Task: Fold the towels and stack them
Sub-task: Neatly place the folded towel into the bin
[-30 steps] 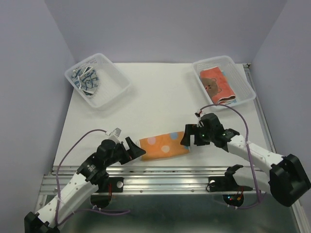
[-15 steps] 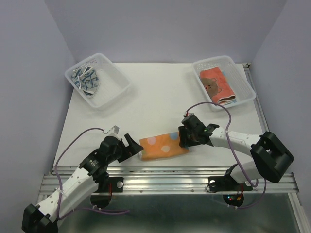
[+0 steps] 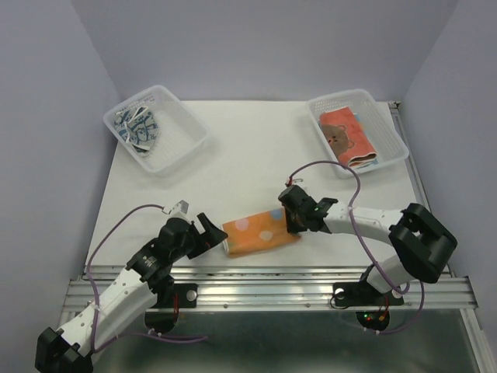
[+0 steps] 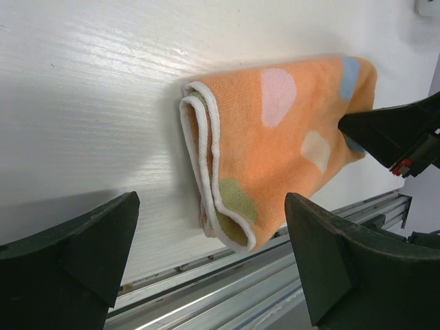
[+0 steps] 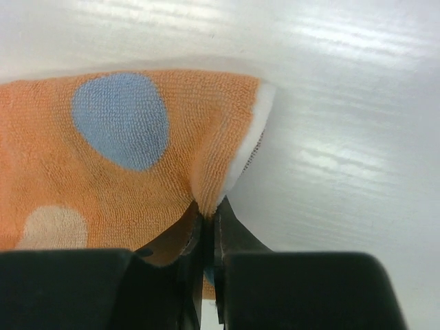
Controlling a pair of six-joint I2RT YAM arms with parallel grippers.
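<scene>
Left basket (image 3: pixel 177 138): clear plastic, at the far left corner of the counter (image 3: pixel 256 155).
Blue-and-white towel (image 3: pixel 136 128): bunched and unfolded, lying in the left basket's far end.
Left end effector (image 3: pixel 213 233): jaws spread wide and holding nothing, low over the counter, just beside the orange towel's left end; in the left wrist view its dark fingers (image 4: pixel 75 254) stand on either side of that end, apart from the cloth.
Orange towel (image 3: pixel 260 233): folded into a long band with pale, blue and green dots, lying flat near the counter's front edge, between the two end effectors; its layered white-trimmed edges face left.
Right end effector (image 3: pixel 289 223): closed, pinching the orange towel's right end at the middle of its edge.
Right basket (image 3: pixel 380 124): clear plastic, at the far right corner.
Red-orange towel (image 3: pixel 347 137): folded, with a brown bear print, lying in the right basket.
</scene>
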